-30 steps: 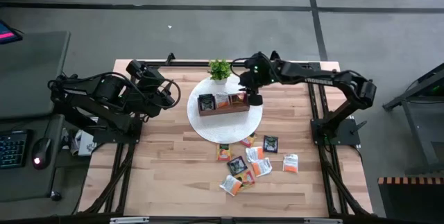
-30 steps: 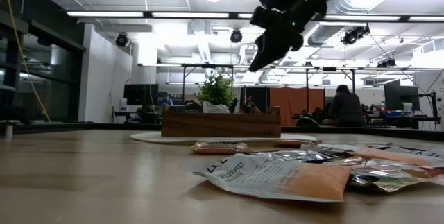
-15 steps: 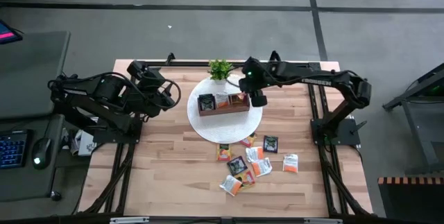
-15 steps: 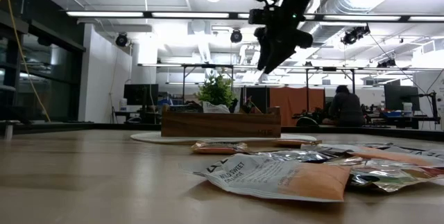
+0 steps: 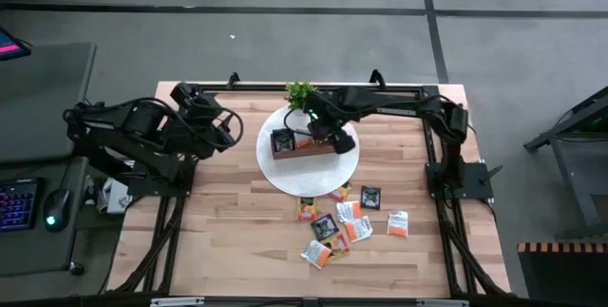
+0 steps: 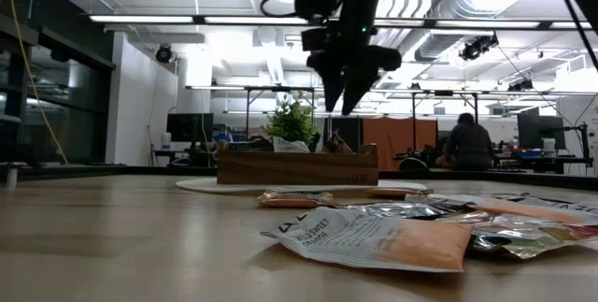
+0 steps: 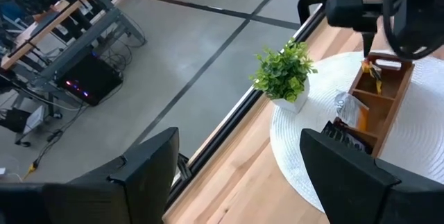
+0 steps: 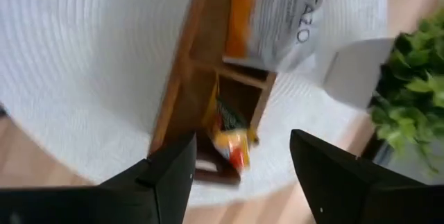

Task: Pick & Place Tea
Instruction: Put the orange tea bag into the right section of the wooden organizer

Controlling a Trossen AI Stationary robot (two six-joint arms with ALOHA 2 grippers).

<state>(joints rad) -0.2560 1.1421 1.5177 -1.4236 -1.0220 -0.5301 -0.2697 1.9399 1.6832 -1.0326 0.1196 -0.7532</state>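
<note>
1. Right gripper hung above the wooden tray, over its middle-to-right compartments; fingers stood apart with nothing between them. In the low view it was clear of the tray, pointing down.
2. Right wrist view looked down into the tray: an orange sachet lay in one compartment, a white-and-orange sachet in the next.
3. High view showed a dark sachet in the tray's left compartment.
4. Tray sat on the round white mat; potted plant stood at the mat's far edge, just beside the tray.
5. Remaining tea sachets lay scattered in a loose heap on the table, on the near side of the mat, well apart from the tray.
6. Left gripper waited left of the mat, fingers spread, empty.
</note>
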